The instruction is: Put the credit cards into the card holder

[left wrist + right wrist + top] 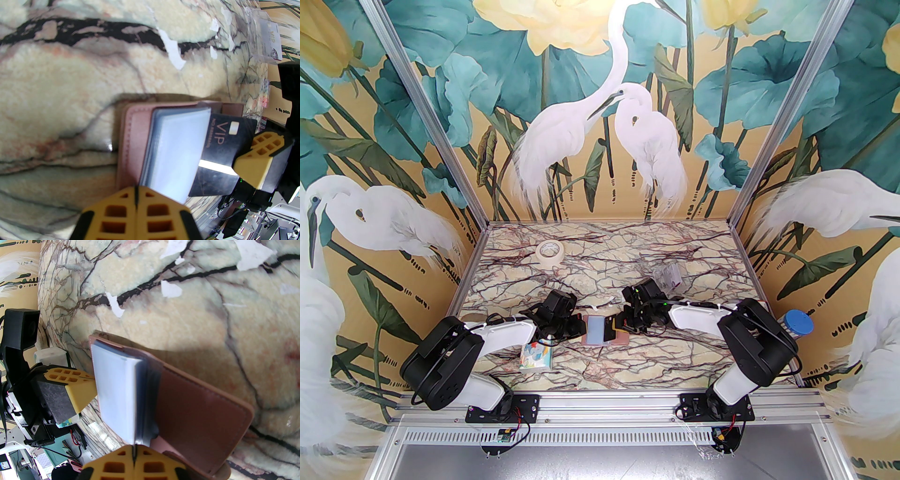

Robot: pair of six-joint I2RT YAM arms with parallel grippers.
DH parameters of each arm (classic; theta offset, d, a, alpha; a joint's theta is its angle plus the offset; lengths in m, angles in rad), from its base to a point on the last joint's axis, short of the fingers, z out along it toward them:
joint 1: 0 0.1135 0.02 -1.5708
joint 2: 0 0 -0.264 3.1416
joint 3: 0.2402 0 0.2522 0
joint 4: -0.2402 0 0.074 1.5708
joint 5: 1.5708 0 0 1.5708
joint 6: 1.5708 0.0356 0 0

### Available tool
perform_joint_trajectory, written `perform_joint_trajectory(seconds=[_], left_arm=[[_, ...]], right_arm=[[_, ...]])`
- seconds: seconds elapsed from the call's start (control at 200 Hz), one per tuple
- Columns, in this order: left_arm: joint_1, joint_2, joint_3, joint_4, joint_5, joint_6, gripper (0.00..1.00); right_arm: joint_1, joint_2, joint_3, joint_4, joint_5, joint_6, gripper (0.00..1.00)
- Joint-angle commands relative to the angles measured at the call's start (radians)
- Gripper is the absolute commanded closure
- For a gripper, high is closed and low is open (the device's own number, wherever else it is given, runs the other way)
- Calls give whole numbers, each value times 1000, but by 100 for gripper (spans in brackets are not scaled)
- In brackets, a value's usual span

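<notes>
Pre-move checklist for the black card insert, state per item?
1. Right gripper shut on the black card: ok.
2. Card holder lying open, pale sleeves exposed: ok.
3. Card's leading edge inside a sleeve: cannot tell, it is hidden behind the sleeves.
4. Left gripper pinning the holder: cannot tell; it is shut at the holder's edge.
5. Grippers apart, holder between them: ok.

— What lies on the veined marble-print table [656,370]?
— An open dusty-pink leather-like card holder [594,330] between the left gripper [580,328] and right gripper [613,328]. A cartoon-printed tissue pack [537,357] sits just nearside of the left one.
— Farther out?
— A white tape roll [548,253] well beyond the left, and a clear plastic box [670,276] just beyond the right.
</notes>
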Motion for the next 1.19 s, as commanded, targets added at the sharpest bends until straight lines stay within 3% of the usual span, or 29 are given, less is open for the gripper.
perform_joint_trajectory(seconds=[0.0,1.19], left_arm=[[-6,15,-4,-46,-41,12,100],[-5,31,-7,-36,-37,14,100]], right_arm=[[-7,16,-18,30,-12,9,100],[-13,66,-55,107,-50,27,100]])
